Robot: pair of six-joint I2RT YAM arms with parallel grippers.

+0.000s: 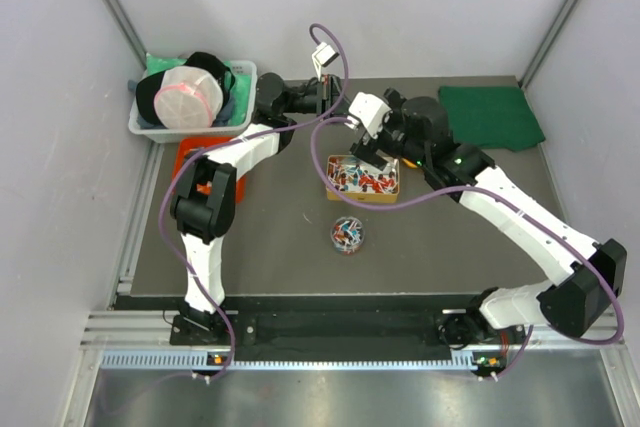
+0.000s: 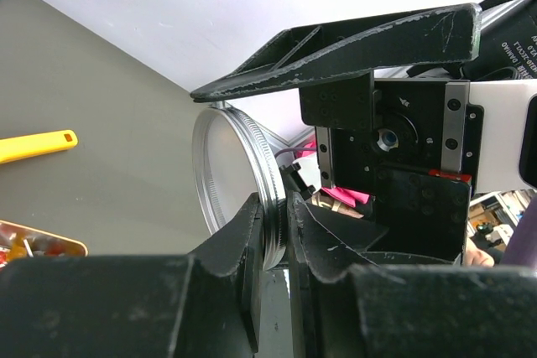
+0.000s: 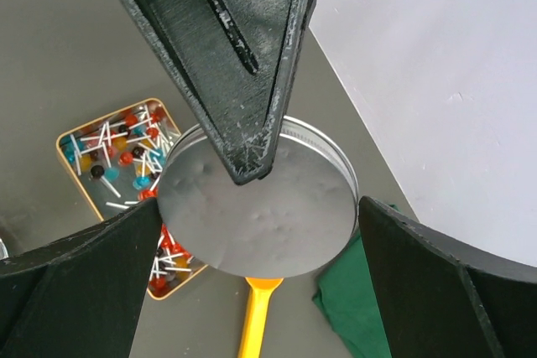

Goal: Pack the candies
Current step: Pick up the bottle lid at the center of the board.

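The candies (image 1: 360, 178) fill a gold tin (image 1: 393, 192) mid-table, and more candies lie in a small clear jar (image 1: 348, 234) in front of it. In the right wrist view the candies (image 3: 107, 157) show white sticks. My left gripper (image 2: 275, 207) is shut on the rim of a round silver lid (image 2: 225, 175), held on edge above the table. Around that lid (image 3: 285, 228) my right gripper (image 3: 258, 207) stands open, one finger close to each side of the rim. Both grippers meet behind the tin, left gripper (image 1: 325, 97) beside right gripper (image 1: 352, 115).
A yellow-orange scoop (image 3: 260, 316) lies on the table under the lid, next to a folded green cloth (image 1: 490, 115) at the back right. A white bin (image 1: 240, 75) of clothing stands at the back left. An orange object (image 1: 190, 150) sits under the left arm.
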